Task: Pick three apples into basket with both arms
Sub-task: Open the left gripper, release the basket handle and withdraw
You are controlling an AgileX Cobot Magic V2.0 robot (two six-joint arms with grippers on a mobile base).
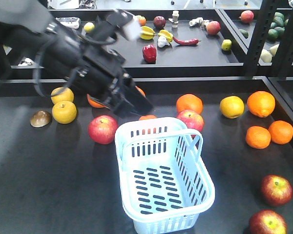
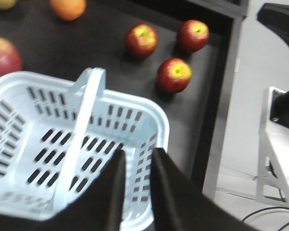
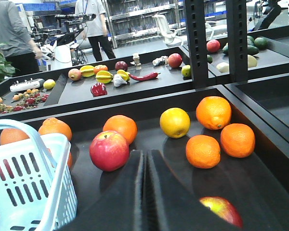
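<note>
The pale blue basket point(image 1: 166, 225) stands empty in the middle of the table, handle up. Two dark red apples point(image 1: 277, 189) point(image 1: 267, 223) lie at the front right. The left wrist view shows three apples point(image 2: 141, 40) point(image 2: 193, 35) point(image 2: 174, 75) beyond the basket point(image 2: 154, 113). My left gripper point(image 1: 145, 106) hovers over the basket's far rim; its fingers point(image 2: 137, 156) stand a little apart with nothing between them. My right gripper point(image 3: 145, 155) is shut and empty, low over the table, with one apple point(image 3: 221, 210) partly hidden beside its right finger and the basket point(image 3: 58, 159) to its left.
Brighter red apples point(image 1: 103, 129) point(image 1: 190, 120) lie behind the basket. Oranges point(image 1: 258, 137) point(image 1: 281, 131) point(image 1: 261, 103) and yellow citrus point(image 1: 232, 107) point(image 1: 64, 111) are spread across the back. A raised table edge point(image 1: 283, 105) runs along the right. A shelf point(image 1: 195, 51) of mixed produce stands behind.
</note>
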